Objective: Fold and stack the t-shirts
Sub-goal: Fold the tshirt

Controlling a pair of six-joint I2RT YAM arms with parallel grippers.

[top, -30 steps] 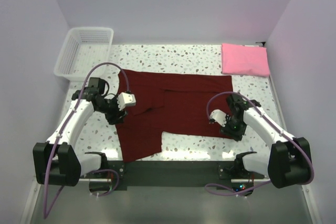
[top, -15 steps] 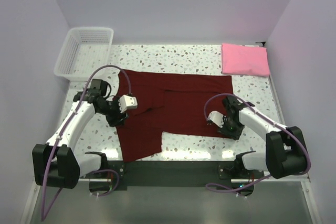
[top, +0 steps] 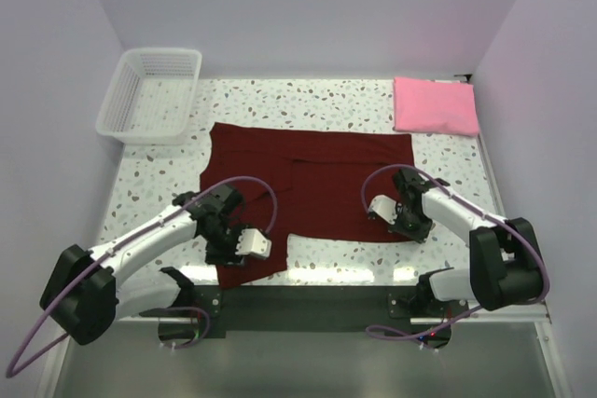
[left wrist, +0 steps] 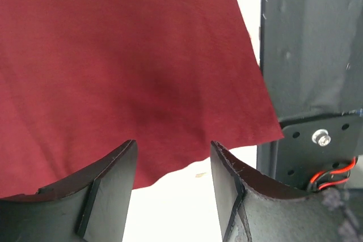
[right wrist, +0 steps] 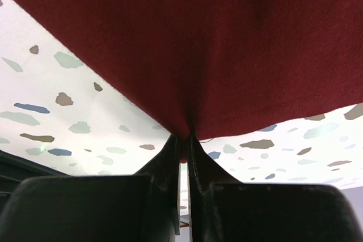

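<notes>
A dark red t-shirt [top: 308, 174] lies spread flat in the middle of the speckled table. The light pink t-shirt [top: 435, 105] sits folded in a neat rectangle at the back right corner. My left gripper [top: 229, 256] hovers at the red shirt's near-left hem; in the left wrist view the gripper [left wrist: 173, 147] is open, with the hem [left wrist: 170, 165] and white table between its fingers. My right gripper [top: 409, 227] is at the shirt's near-right edge. In the right wrist view it [right wrist: 185, 135] is shut on a pinched fold of the red cloth [right wrist: 193, 55].
A white mesh basket [top: 149, 90] stands at the back left corner. The dark base plate [top: 308, 305] carrying both arms runs along the near edge, just past the shirt's hem; it also shows in the left wrist view [left wrist: 306, 43]. Walls close in the table.
My left arm has swung from the shirt's left sleeve down to its near-left hem, still open. My right gripper has closed on the shirt's near-right edge.
</notes>
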